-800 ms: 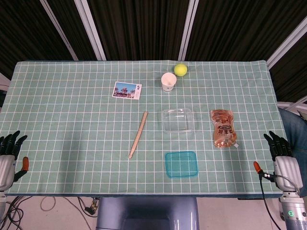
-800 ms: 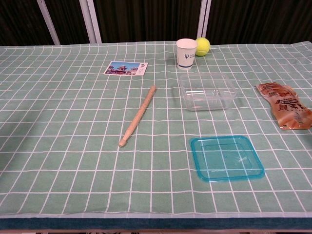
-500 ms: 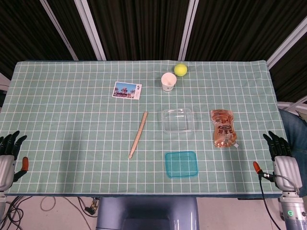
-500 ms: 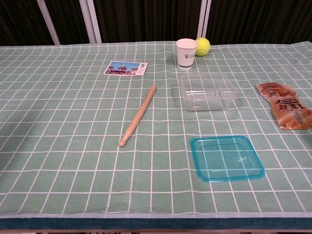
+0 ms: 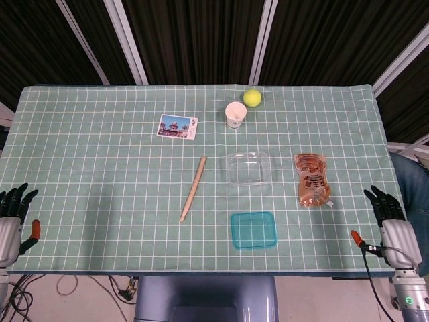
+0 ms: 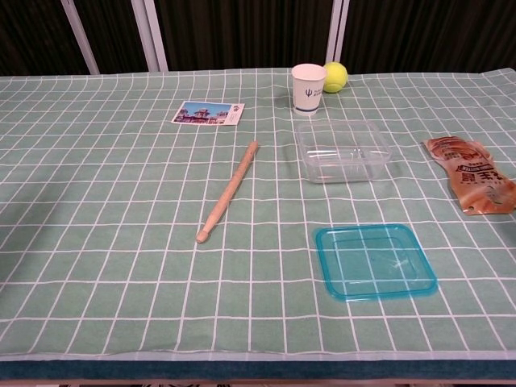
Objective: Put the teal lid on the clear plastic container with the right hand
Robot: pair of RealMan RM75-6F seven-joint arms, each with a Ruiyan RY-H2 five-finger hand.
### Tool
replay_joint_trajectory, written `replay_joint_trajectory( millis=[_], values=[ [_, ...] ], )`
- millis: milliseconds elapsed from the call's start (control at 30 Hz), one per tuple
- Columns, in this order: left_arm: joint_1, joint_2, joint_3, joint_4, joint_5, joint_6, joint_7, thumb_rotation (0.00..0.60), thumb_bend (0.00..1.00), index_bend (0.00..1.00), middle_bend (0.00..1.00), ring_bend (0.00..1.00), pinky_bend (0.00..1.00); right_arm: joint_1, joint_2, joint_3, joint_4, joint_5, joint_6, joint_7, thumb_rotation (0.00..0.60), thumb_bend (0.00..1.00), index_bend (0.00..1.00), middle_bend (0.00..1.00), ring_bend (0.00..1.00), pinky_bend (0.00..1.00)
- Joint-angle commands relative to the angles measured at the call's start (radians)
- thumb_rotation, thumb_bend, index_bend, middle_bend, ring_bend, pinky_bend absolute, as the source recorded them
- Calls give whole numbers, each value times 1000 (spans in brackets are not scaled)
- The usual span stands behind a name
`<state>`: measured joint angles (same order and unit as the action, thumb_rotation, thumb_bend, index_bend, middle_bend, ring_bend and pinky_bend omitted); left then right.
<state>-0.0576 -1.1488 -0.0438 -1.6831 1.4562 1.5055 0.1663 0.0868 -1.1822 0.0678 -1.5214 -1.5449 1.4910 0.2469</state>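
The teal lid (image 5: 254,230) (image 6: 375,260) lies flat on the green checked cloth near the table's front edge. Just behind it stands the clear plastic container (image 5: 249,168) (image 6: 342,151), uncovered and with nothing in it. My right hand (image 5: 390,222) hovers at the front right corner of the table, well to the right of the lid, fingers spread and holding nothing. My left hand (image 5: 13,218) hangs at the front left corner, also with fingers apart and nothing in it. Neither hand shows in the chest view.
A wooden stick (image 5: 193,188) lies left of the container. A snack packet (image 5: 312,179) lies to its right. Behind are a white paper cup (image 5: 235,115), a yellow-green ball (image 5: 252,98) and a postcard (image 5: 177,126).
My right hand has shifted slightly, sitting a little further left at the table's corner. Nothing on the table has moved.
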Motion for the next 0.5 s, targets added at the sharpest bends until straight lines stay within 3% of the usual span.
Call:
replay_joint_trajectory(
  millis=[33,200,300,500],
  values=[
    [-1,-1,2,-3,-5,-7,1,600,568,115,0,0,0,13,53,-49,-16,-75,-28,73,600,309,0,0,0,0],
    [-2,-2,0,-6,-13,-13,6,600,568,115,0,0,0,54,165,-86,-80,-132,-92,120,600,274,0,0,0,0],
    [-2,-4,1,-8,-10,-10,9,600,568,115,0,0,0,97,263,-98,-174,-151,-164,87,600,266,0,0,0,0],
    [0,-2,3,-14,-11,-11,6,600,568,115,0,0,0,130,341,-72,-370,-71,-244,-197,600,266,0,0,0,0]
  ],
)
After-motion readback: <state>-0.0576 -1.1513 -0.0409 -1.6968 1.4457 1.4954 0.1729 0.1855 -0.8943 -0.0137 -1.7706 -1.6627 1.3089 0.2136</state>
